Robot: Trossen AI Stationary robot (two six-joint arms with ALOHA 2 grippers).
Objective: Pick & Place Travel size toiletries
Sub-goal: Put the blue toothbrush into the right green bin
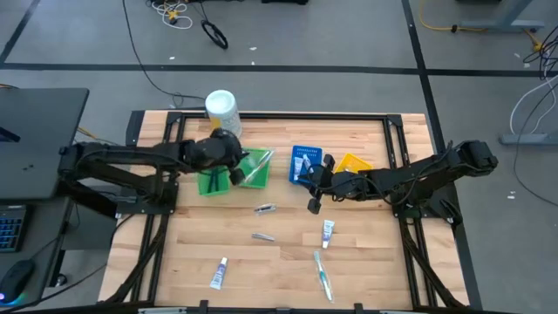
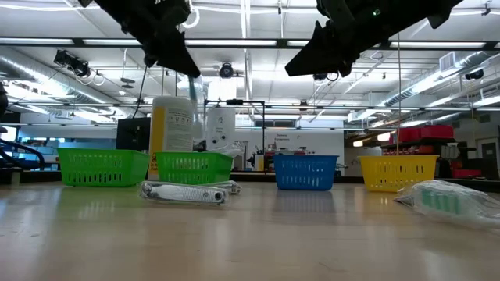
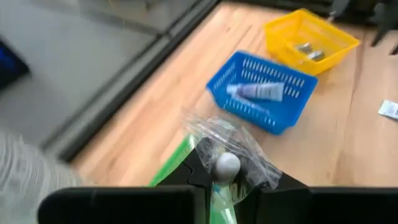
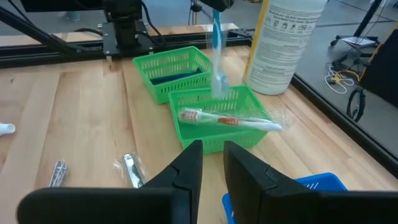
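Behind green bins (image 1: 228, 177), perhaps touching, canister (image 1: 221, 111) stands

We are in a robotics lab or workshop. Beyond the wooden bench (image 1: 279, 253) we see an open hall with ceiling strip lights (image 2: 94, 43), exposed pipes, and racks of equipment. Cables (image 1: 170, 10) trail over a grey floor (image 1: 349, 35) marked with dark tape lines, and a keyboard (image 1: 10, 228) sits beside the rig.

Toothbrush (image 4: 227, 119) in bin (image 4: 205, 134), canister (image 4: 283, 37) behind, tube (image 1: 219, 273) nearer front
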